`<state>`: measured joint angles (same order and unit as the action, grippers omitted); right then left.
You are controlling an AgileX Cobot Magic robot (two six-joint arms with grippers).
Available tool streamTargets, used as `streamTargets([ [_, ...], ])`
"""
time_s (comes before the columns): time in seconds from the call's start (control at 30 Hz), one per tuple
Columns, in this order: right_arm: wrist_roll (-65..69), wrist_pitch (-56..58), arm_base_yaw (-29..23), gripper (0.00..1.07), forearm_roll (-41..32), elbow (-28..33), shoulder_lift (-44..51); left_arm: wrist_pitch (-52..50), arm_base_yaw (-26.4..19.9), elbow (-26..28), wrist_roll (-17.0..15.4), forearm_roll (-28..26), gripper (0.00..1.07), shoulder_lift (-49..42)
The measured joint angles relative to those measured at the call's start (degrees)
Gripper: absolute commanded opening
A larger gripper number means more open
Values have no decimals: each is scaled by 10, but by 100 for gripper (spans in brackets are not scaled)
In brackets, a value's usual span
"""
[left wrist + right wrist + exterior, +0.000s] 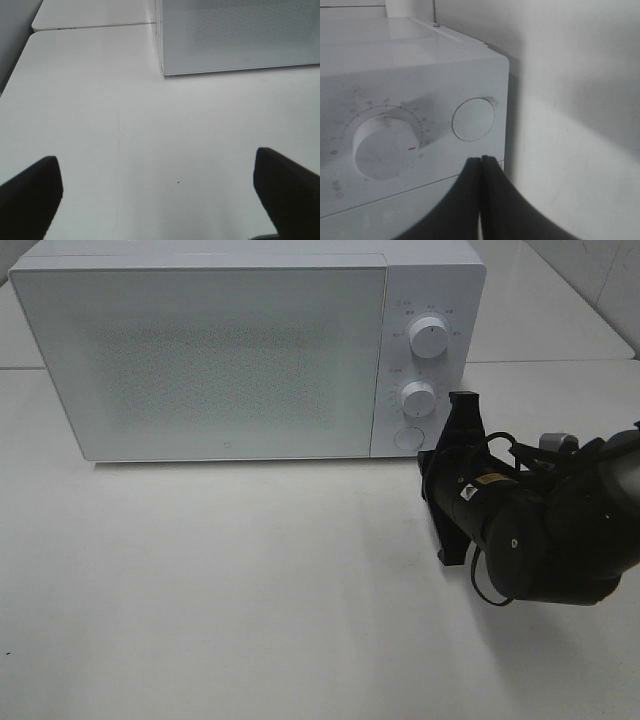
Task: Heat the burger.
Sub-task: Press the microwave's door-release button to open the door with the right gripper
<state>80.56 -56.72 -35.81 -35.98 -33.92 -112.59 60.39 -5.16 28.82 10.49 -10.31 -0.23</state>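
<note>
The burger is out of view. The white microwave (220, 360) stands at the back of the table with its door closed; its lower corner also shows in the left wrist view (240, 35). My right gripper (428, 462) is shut with nothing in it. Its tips (481, 159) hover just in front of the control panel, right below the round button (473, 120). My left gripper (155, 157) is open over bare table, well short of the microwave's front corner, and holds nothing. It does not show in the exterior high view.
The control panel carries two dials (430, 337) (419, 397) above the round button (407, 437). The lower dial (385, 147) sits beside the button in the right wrist view. A white table (200, 580) stretches in front of the microwave.
</note>
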Motion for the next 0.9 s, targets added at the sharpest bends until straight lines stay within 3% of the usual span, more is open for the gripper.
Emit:
streamTargets([
  [0.43, 1, 30, 39, 0, 49, -73, -44, 0, 0, 0, 0, 0, 98, 0],
  [0.9, 5, 35, 42, 0, 62, -125, -87, 0, 0, 0, 0, 0, 98, 0],
])
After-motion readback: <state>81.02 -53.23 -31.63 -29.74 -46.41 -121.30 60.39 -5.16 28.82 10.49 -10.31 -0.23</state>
